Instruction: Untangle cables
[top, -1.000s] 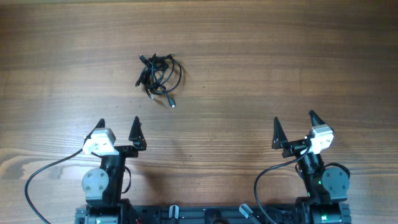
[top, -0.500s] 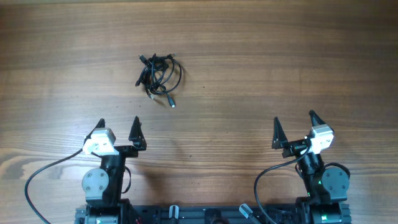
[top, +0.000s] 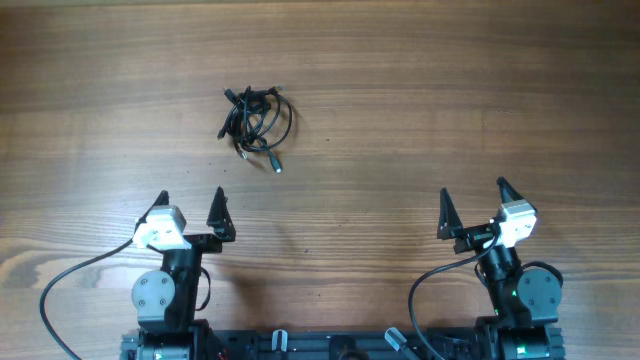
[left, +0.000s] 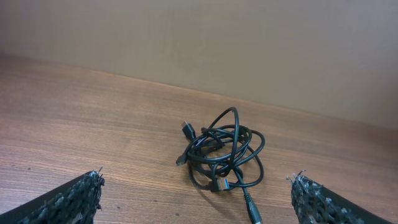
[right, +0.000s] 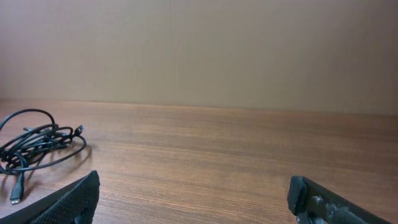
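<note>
Wooden table (top: 420, 90): cables (top: 256, 122) are lying at one o'clock from my left claw (top: 190, 195), the nearer; it and my right claw (top: 473, 188) are gaping, empty.

Brown wood-grain table (top: 450, 90), small tangled bunch of thin black cables (top: 256, 118) lying left of centre, left two-finger gripper (top: 191, 193) below it, jaws spread wide, well apart from the bunch, right gripper (top: 473, 187) likewise spread, far to the right
</note>
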